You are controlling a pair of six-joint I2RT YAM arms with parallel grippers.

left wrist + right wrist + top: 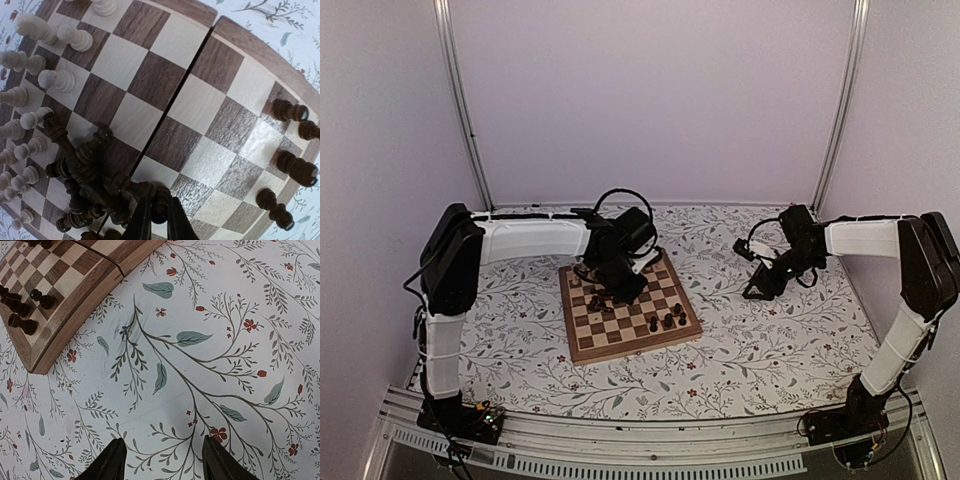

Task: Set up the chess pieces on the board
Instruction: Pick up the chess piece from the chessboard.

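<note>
Seen from the top external camera, a square wooden board [620, 335] with dark brown and cream squares and a light brown rim is laid slightly askew on a floral table cover [770, 340], left of the middle. The left arm is bent over the board's far left part, and the left gripper [608, 290] is largely hidden there by its own wrist. In the left wrist view, pale pieces [55, 80] of tan turned wood are ranged along the left of the board, and a tangled heap of dark pieces [90, 180] is piled at the lower middle. The left gripper [159, 202] is seen at the edge of that heap, its fingers drawn close together and clamped on a single dark piece [159, 215]. A dark seam [175, 100] is shown across the board, a detail lost in the overhead view. Four standing dark pieces [290, 170] are spaced along the right rim. Further right, the right gripper [760, 285] is held well apart from the board. In its own view the right gripper [167, 460] has its fingers spread apart over the cover, nothing between them, with only the board's corner at the upper left.
</note>
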